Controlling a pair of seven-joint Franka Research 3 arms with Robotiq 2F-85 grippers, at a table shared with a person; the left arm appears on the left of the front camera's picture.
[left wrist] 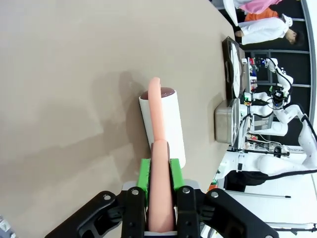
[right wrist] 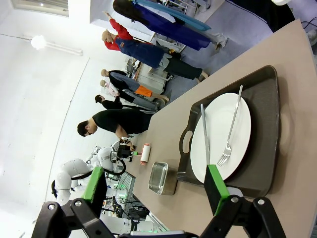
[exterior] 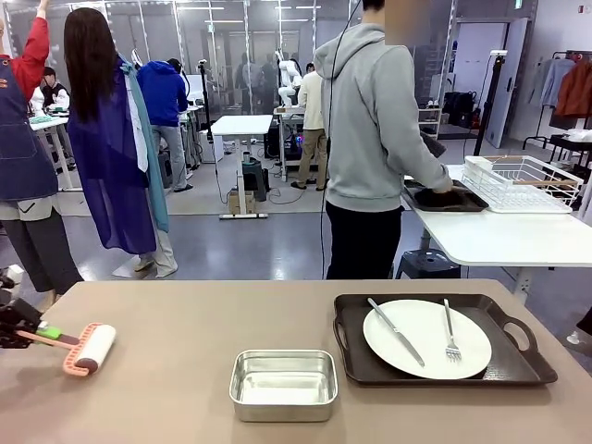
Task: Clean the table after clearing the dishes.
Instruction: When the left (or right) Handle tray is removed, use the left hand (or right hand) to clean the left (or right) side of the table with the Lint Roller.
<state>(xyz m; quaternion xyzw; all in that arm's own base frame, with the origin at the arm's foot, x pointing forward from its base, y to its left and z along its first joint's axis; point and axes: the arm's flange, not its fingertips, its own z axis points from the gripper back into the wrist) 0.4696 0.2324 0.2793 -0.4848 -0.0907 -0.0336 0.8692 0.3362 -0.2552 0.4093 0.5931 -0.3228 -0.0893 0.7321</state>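
Observation:
The taupe table [exterior: 185, 314] spans the front view. Toward its right stands a dark tray [exterior: 518, 365] carrying a white plate [exterior: 426, 339], with a knife [exterior: 396, 331] and a fork [exterior: 450, 333] on it. At the table's left edge my left gripper [exterior: 28, 328] is shut on the salmon handle of a lint roller [exterior: 92, 349], whose white roll is down at the tabletop. The left wrist view has the green pads [left wrist: 143, 171] of the left gripper [left wrist: 159, 181] clamping that handle, with the lint roller [left wrist: 166, 119] ahead. My right gripper [right wrist: 154, 173] hangs open off to the side of the plate [right wrist: 223, 134] and tray [right wrist: 267, 124].
A square steel pan [exterior: 283, 382] sits near the front middle of the table. Across the table a person in a grey hoodie stands at a white table [exterior: 499, 236], one hand on another dark tray [exterior: 444, 197], beside a white dish rack [exterior: 523, 182].

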